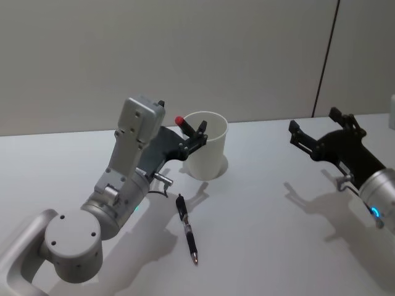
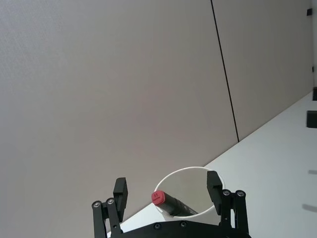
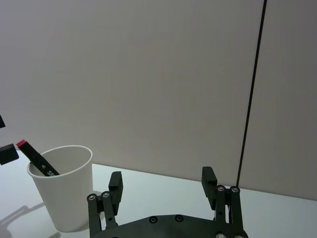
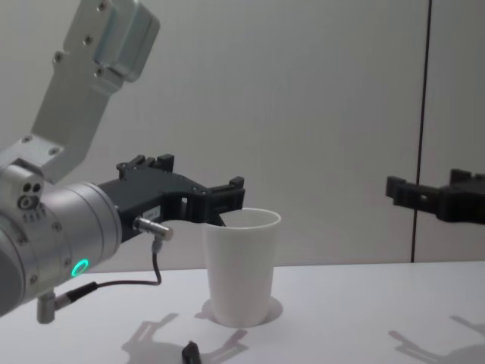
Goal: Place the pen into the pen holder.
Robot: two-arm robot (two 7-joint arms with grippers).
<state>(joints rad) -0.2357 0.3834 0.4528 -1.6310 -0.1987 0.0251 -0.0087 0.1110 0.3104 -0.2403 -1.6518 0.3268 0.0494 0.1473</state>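
Desk [image 1: 278, 246]: marker [image 2: 171, 202] leans in cup [image 1: 208, 157], between wide-open left jaws, ungripped. Pen [image 1: 187, 229] lies nearer left arm; right jaws open, empty.

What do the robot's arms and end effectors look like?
The left arm and right arm are silver-grey. The left end effector and right end effector are black, with two fingers. A thin black cable runs by the left wrist, beside a green light.

No legible text or labels
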